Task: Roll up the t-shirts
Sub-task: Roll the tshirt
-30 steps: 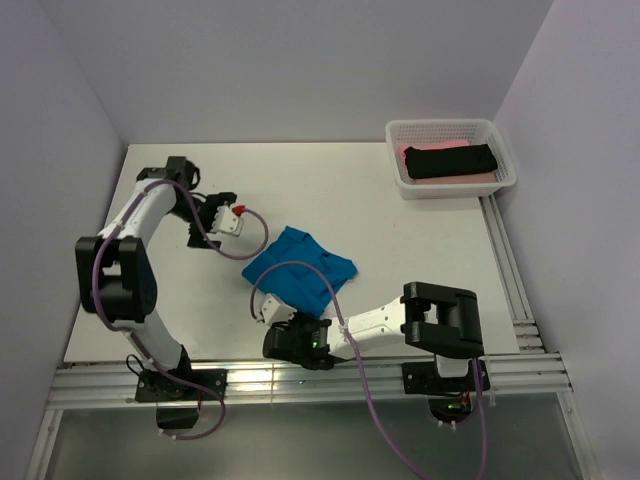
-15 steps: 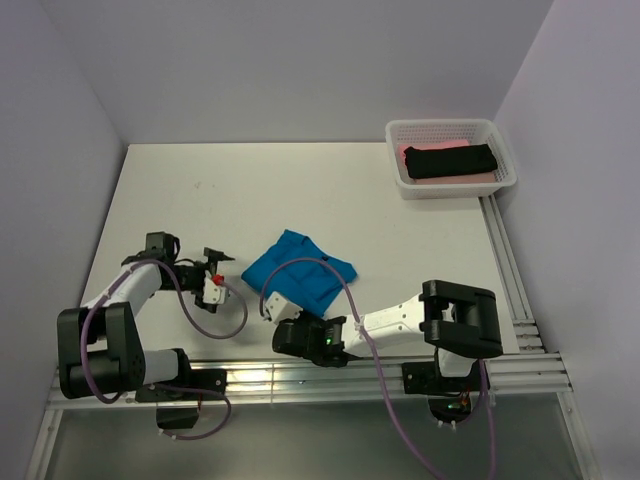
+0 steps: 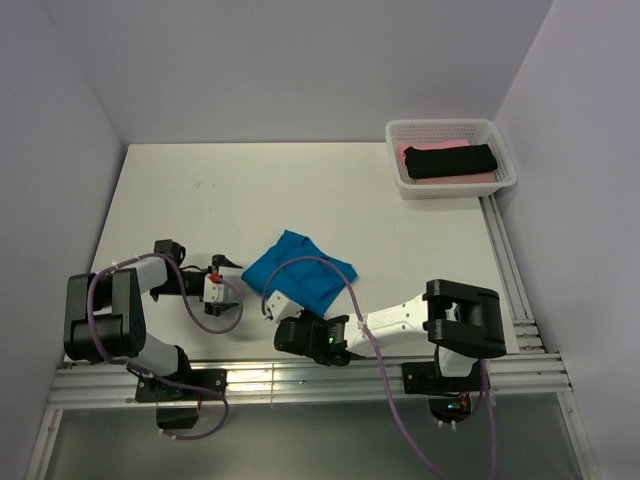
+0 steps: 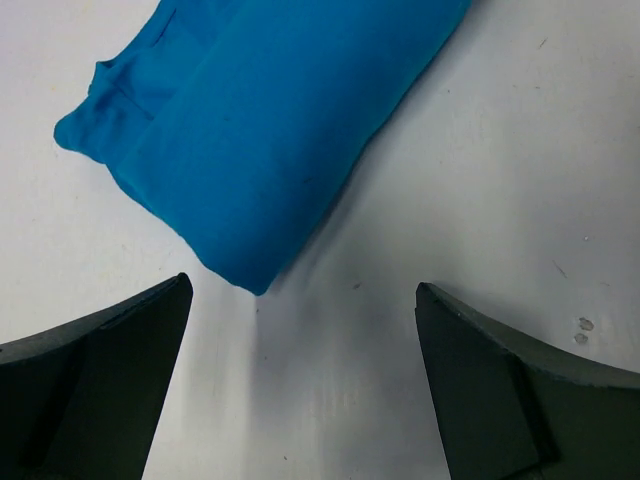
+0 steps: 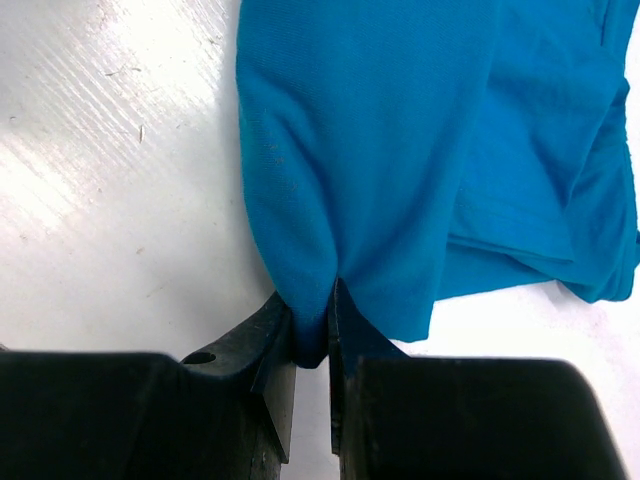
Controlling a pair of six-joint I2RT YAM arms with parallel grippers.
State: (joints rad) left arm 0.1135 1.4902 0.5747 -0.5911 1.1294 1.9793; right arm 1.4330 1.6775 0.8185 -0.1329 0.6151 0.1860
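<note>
A bright blue t-shirt [image 3: 300,272] lies folded into a rough bundle near the table's middle front. My right gripper [image 3: 290,312] is shut on the shirt's near edge. In the right wrist view a pinch of blue cloth [image 5: 400,150] sits between the fingers of the right gripper [image 5: 312,310]. My left gripper [image 3: 232,280] stands open just left of the shirt and touches nothing. The left wrist view shows the shirt's corner [image 4: 270,130] a little ahead of the wide-apart fingers of the left gripper [image 4: 302,288]. A black t-shirt [image 3: 450,160] lies rolled on a pink one [image 3: 418,150].
A white mesh basket [image 3: 440,125] at the far right corner holds the black and pink shirts. Metal rails [image 3: 510,270] run along the table's right side and near edge. Grey walls close in the left, back and right.
My left arm has swung from the far left of the table down toward the near edge, ending low beside the blue shirt. The right gripper kept its pinch and shifted slightly.
</note>
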